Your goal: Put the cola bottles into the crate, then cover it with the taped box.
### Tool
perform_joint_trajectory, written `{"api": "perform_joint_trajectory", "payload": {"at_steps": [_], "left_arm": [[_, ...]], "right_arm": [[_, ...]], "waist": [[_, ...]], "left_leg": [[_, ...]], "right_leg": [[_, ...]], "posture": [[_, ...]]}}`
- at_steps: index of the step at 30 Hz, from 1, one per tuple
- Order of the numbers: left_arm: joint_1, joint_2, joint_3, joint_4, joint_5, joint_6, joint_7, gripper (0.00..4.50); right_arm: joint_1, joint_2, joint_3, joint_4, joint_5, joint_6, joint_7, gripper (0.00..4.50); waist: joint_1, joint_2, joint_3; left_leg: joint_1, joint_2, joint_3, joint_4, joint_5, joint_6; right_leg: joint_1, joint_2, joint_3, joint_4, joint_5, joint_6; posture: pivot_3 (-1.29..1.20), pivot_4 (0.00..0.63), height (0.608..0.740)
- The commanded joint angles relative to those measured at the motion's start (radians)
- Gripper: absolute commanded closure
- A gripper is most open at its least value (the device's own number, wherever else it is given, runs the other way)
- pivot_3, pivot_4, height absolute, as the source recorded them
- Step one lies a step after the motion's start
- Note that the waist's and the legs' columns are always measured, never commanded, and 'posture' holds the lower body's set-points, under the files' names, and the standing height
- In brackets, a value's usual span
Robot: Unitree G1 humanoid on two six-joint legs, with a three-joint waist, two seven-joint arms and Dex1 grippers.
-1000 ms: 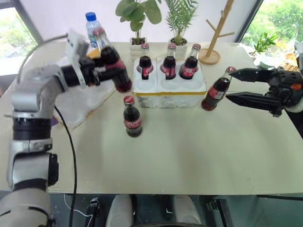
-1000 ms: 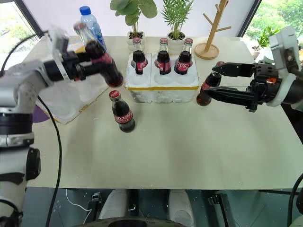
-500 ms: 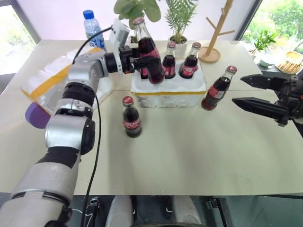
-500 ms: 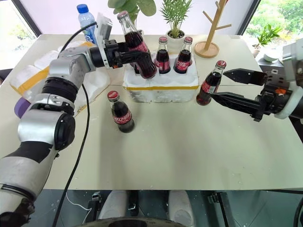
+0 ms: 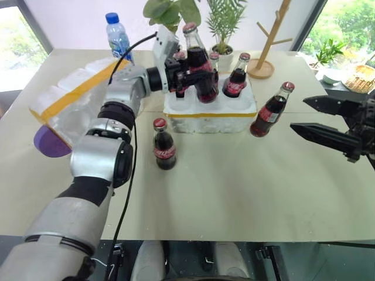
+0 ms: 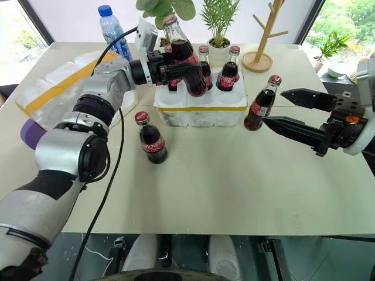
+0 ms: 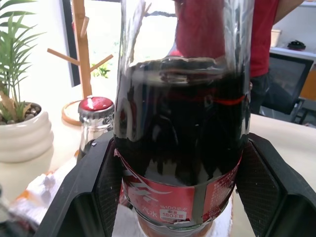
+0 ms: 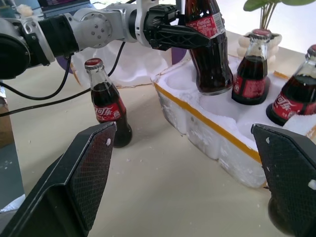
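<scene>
The left gripper has its two black fingers clamped on a cola bottle, gripping it round the red label and holding it tilted above the front wells of the crate, its base clear of the foam in the right wrist view. Dark cola fills it to the shoulder, clear glass neck above, red cap on top. Behind it, three more bottles stand in the back row of wells, the right-hand one plainly seated. The crate is low white foam with a yellow tape band round its side. One bottle stands on the table just in front of the crate's left corner; another stands just beside its right end. Over there the right gripper hangs with fingers spread wide, holding nothing, near that bottle. The taped box lies at the far left, lumpy white foam, yellow band, purple patch. Pale beige table; a water bottle, potted plants and a wooden stand along the back, windows beyond.
</scene>
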Motion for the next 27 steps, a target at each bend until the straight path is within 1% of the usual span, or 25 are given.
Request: {"api": "perform_joint_trajectory", "payload": {"at_steps": [1, 5, 11, 13, 15, 21, 27], "left_arm": [[-0.012, -0.008, 0.045, -0.016, -0.006, -0.054, 0.035, 1.88], [0.012, -0.019, 0.029, -0.003, 0.021, -0.054, 0.050, 1.88], [0.040, -0.036, -0.026, 0.011, 0.107, -0.085, 0.050, 1.88], [0.042, -0.040, -0.039, 0.017, 0.132, -0.093, 0.054, 0.84], [0.043, -0.037, -0.044, 0.018, 0.148, -0.096, 0.051, 0.05], [0.042, 0.015, -0.028, 0.000, 0.149, -0.086, -0.006, 0.05], [0.038, 0.131, 0.022, -0.077, 0.094, -0.021, -0.112, 0.05]], "right_arm": [[-0.007, 0.000, -0.028, -0.026, 0.037, -0.014, -0.022, 0.00], [-0.004, 0.009, -0.015, -0.038, 0.049, -0.022, -0.048, 0.00], [-0.013, 0.015, 0.004, -0.045, 0.065, -0.031, -0.088, 0.00], [-0.015, 0.015, 0.015, -0.050, 0.066, -0.035, -0.095, 0.00], [-0.014, 0.004, 0.028, -0.055, 0.056, -0.038, -0.091, 0.00], [-0.024, -0.022, 0.065, -0.041, 0.018, -0.058, -0.068, 0.00], [-0.056, -0.030, 0.130, -0.005, -0.036, -0.093, -0.025, 0.00]], "waist": [[-0.001, 0.000, 0.000], [-0.002, 0.000, 0.000], [-0.002, 0.000, 0.000], [-0.003, 0.000, 0.000], [-0.002, 0.000, 0.000], [-0.002, 0.000, 0.000], [-0.003, 0.000, 0.000]], "left_leg": [[0.000, 0.000, 0.000, 0.000, 0.000, 0.000], [0.000, 0.000, 0.000, 0.000, 0.000, 0.000], [0.000, 0.000, 0.000, 0.000, 0.000, 0.000], [0.001, 0.000, 0.000, 0.000, 0.000, 0.000], [0.001, 0.000, -0.001, 0.000, 0.000, 0.000], [0.001, 0.000, -0.001, 0.001, 0.000, 0.000], [0.001, 0.001, -0.001, 0.001, 0.000, 0.000]], "right_leg": [[0.000, 0.000, 0.000, 0.000, 0.000, 0.000], [0.000, 0.000, 0.000, 0.001, 0.000, 0.000], [0.000, 0.000, 0.000, 0.001, 0.000, 0.000], [0.000, 0.001, 0.000, 0.001, 0.000, 0.000], [0.000, 0.001, 0.000, 0.001, 0.000, 0.000], [0.000, 0.001, 0.000, 0.001, 0.000, 0.000], [0.000, 0.001, 0.000, 0.001, 0.000, 0.000]], "posture": [[0.00, 0.150, 0.740], [0.00, 0.150, 0.740], [0.00, 0.150, 0.740], [0.00, 0.150, 0.740], [0.00, 0.150, 0.740], [0.00, 0.150, 0.740], [0.00, 0.150, 0.740]]}}
